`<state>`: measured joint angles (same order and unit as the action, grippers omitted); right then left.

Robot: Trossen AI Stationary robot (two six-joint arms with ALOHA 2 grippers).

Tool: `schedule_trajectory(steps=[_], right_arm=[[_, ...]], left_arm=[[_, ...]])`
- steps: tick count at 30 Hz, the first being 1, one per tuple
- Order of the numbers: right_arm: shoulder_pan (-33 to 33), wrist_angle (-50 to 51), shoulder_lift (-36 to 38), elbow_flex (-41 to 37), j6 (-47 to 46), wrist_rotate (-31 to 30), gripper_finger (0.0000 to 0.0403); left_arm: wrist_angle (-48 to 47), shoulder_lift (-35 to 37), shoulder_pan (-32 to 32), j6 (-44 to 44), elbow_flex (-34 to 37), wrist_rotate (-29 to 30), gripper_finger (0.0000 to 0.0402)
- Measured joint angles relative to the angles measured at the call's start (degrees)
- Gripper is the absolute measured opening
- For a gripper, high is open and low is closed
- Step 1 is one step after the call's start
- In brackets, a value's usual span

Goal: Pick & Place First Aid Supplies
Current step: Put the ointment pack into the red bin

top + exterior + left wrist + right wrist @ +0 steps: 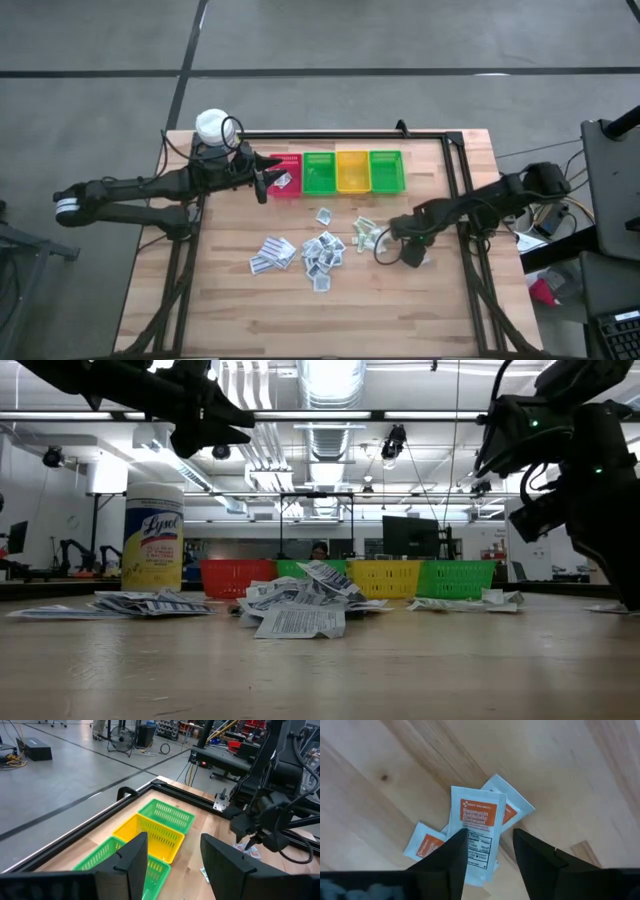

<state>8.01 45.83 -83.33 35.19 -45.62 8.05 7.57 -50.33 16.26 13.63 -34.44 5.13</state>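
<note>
Overhead, the right pincer (412, 256) hangs low over the wooden desk (400, 310), its two fingers standing apart above a small cluster of orange-printed white sachets (475, 827); the topmost lies between the finger tips, not gripped. Across the desk, the left pincer (262, 186) hovers at the red bin (290, 166), first in a row with a green bin (319, 172), a yellow bin (352, 170) and a second green bin (386, 170). Its fingers are also apart and hold nothing. More first aid supplies (322, 250) lie scattered in loose heaps across the desk's middle, well short of the bins. A white-capped yellow bottle (152, 537) stands at the desk's far left corner, beside the left arm.
</note>
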Motion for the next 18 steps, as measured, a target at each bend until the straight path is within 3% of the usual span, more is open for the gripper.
schedule_trajectory(steps=[18], right_arm=[[0.0,1.5,0.7,2.9,4.4,-2.4,0.0058]], left_arm=[[0.0,0.0,0.0,-0.2,0.0,0.1,0.0176]])
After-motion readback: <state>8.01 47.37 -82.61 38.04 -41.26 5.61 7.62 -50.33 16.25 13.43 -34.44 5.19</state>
